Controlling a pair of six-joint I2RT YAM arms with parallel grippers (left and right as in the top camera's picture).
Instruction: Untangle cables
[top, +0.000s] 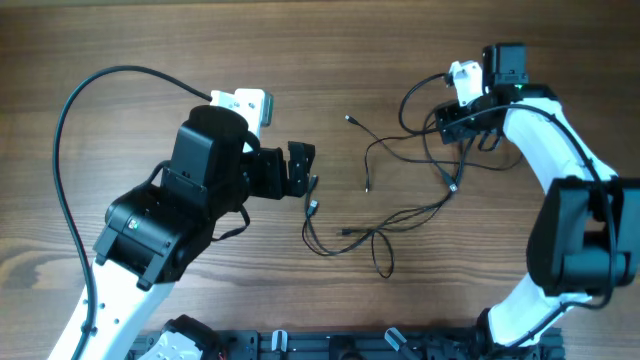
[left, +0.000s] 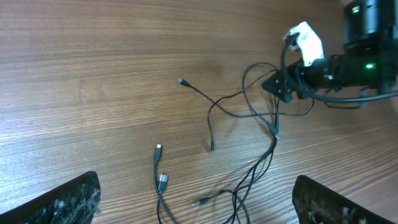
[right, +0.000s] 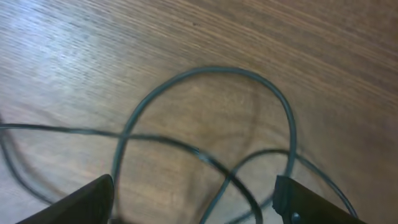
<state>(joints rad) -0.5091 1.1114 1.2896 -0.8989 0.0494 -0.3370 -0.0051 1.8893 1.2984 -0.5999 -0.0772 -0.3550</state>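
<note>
The cables (top: 400, 215) are thin black cords lying loosely spread and crossed on the wooden table, with small plug ends (top: 313, 207) at their left side. They also show in the left wrist view (left: 249, 112) and close up in the right wrist view (right: 205, 158). My left gripper (top: 308, 168) is open and empty above-left of the nearest plug; its fingers (left: 196, 208) are high over the table, not around the plug ends (left: 163, 180). My right gripper (top: 450, 125) is open at the cables' upper right loops, and its fingers (right: 196, 205) straddle crossing cords and are starting to close.
Thick black robot wiring (top: 75, 110) arcs at the left beside my left arm. My right arm (top: 570, 200) runs down the right side. A dark rail (top: 330, 345) lines the table's front edge. The table (top: 150, 40) is brown wood.
</note>
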